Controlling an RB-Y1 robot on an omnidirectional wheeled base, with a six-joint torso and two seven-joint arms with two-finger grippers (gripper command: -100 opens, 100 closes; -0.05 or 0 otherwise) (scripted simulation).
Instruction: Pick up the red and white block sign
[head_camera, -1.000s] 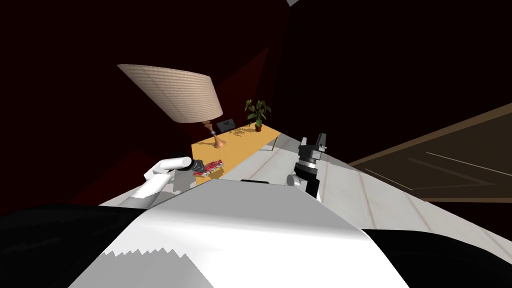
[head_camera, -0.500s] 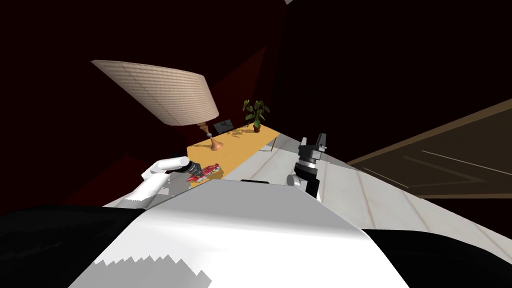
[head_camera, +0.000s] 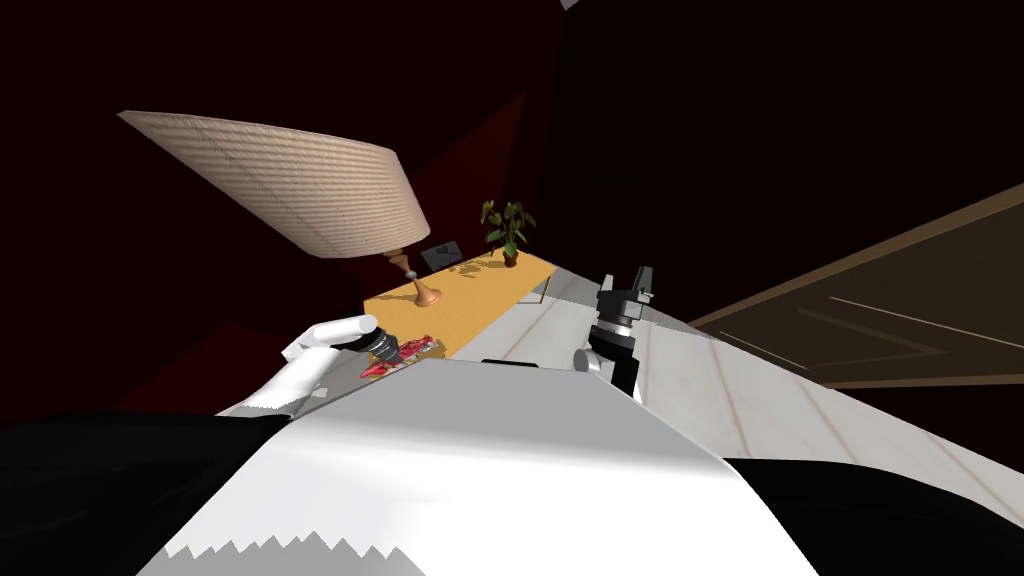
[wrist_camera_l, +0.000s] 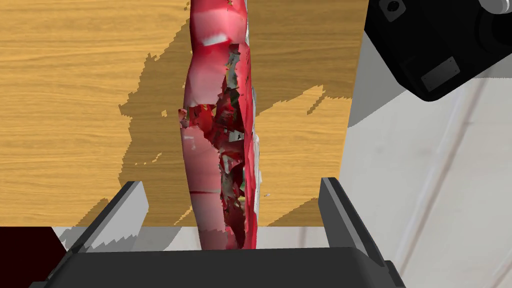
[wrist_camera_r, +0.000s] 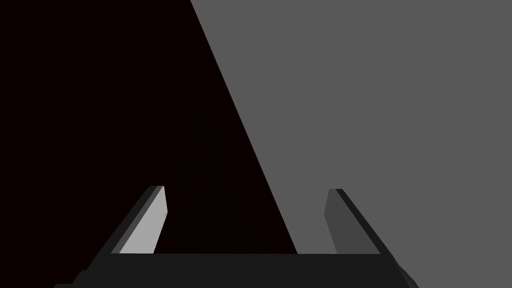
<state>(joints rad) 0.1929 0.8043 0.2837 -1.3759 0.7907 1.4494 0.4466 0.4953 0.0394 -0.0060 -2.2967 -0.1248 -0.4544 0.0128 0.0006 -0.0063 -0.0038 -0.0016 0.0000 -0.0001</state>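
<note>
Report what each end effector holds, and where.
Nothing held. The open left end effector straddles the long red and white block sign without touching its sides; the right end effector is open.

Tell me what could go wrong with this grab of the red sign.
1. The left gripper is open around the red and white sign, which sits off-centre, nearer one finger; closing may shove or twist it before both fingers grip.
2. The sign lies at the edge of the wooden table, so a push could slide it off.
3. The lamp stands close on the same table; a careless lift might hit its shade.
</note>
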